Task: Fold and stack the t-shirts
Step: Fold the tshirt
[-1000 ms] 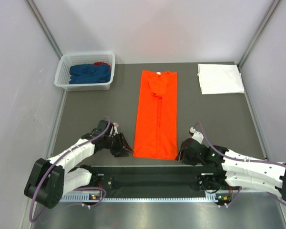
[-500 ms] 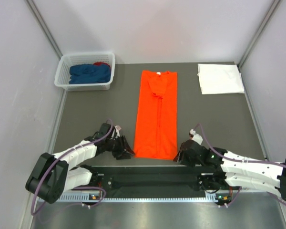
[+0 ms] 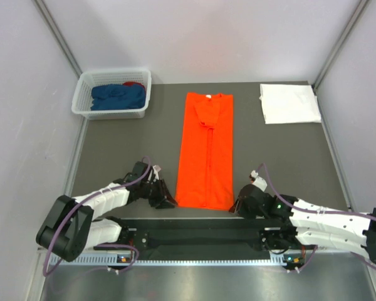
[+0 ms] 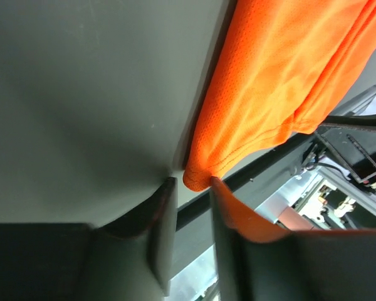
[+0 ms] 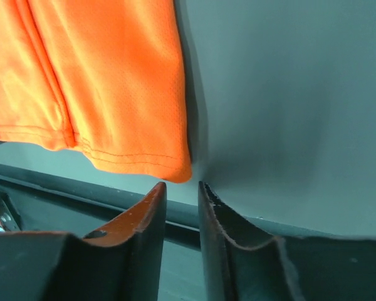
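The orange t-shirt lies folded into a long strip down the middle of the table. My left gripper is at its near left corner. In the left wrist view the hem corner sits right at the tips of the left gripper, whose jaws stand a narrow gap apart, open. My right gripper is at the near right corner. That corner lies just beyond the right gripper, also narrowly open and holding nothing. A folded white t-shirt lies at the back right.
A white lattice basket at the back left holds a dark blue t-shirt and a bit of red t-shirt. The black rail with the arm bases runs just in front of both grippers at the near table edge.
Both grippers are still at the orange shirt's near corners, and the jaws of both have narrowed. The shirt has not moved.
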